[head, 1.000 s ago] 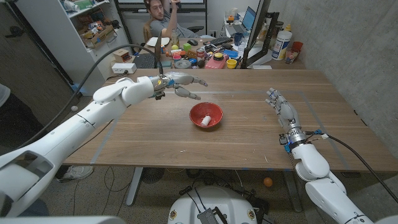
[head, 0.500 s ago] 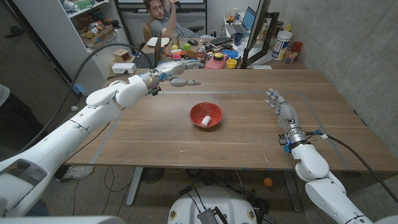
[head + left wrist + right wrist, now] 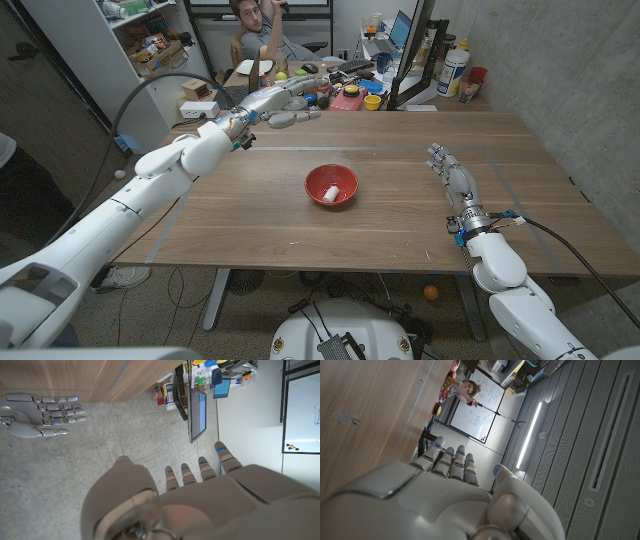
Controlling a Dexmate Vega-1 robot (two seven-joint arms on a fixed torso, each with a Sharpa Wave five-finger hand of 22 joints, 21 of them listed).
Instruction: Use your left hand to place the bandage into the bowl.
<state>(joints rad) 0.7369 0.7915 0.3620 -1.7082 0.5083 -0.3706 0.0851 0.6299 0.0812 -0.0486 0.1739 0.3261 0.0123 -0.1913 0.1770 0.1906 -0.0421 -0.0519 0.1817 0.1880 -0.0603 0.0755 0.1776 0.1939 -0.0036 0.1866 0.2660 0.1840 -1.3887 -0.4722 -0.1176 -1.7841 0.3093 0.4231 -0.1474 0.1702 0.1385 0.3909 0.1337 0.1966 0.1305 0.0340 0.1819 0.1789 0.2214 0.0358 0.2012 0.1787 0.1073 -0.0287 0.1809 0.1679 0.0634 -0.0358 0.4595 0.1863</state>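
Your bandage (image 3: 334,194) is lying inside the red bowl (image 3: 318,180) at mid-tabletop, while your left hand (image 3: 282,105) is hovering over the far edge, holding nothing.

You are keeping the left hand's fingers (image 3: 300,102) stretched out and apart, reaching toward the cluttered desk (image 3: 345,88) behind the wooden tabletop (image 3: 400,215), well apart from the bowl. In the left wrist view that hand (image 3: 175,505) is showing its palm, fingers extended. Your right hand (image 3: 453,176) is standing near the tabletop's right side, fingers straight and apart, gripping nothing. A person (image 3: 262,30) is sitting behind the desk.
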